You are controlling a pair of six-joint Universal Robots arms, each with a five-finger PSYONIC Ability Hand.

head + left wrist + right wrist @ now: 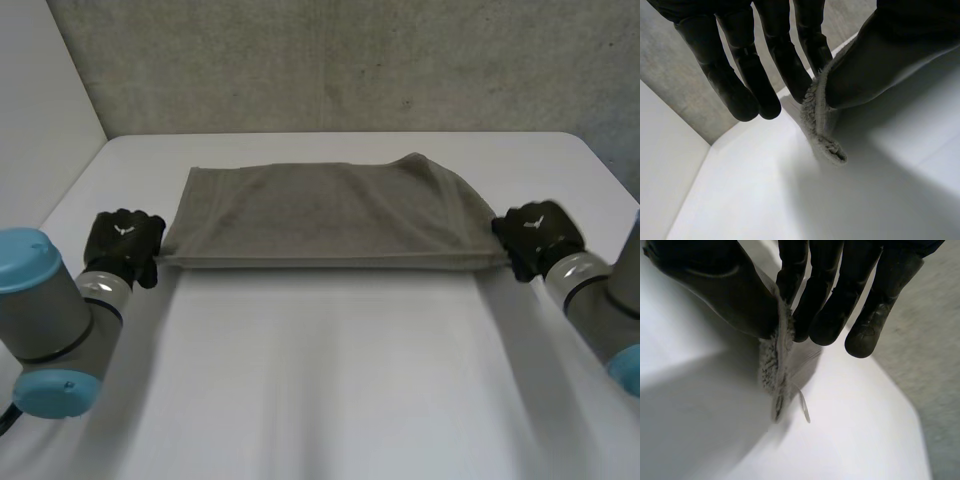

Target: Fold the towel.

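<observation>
A grey-brown towel point(330, 215) is stretched across the white table point(330, 380), its near edge lifted and pulled taut between the two hands. My left hand point(122, 242) pinches the towel's near left corner point(821, 127) between thumb and fingers point(790, 70). At the opposite end, my right hand point(535, 238) pinches the near right corner point(776, 365) between thumb and fingers point(812, 305). The towel's far part rests on the table, with a raised hump near its far right.
A concrete wall point(350, 60) stands behind the table's far edge. A white panel point(40, 110) rises along the table's left side. Bare table lies in front of the towel, between the two arms.
</observation>
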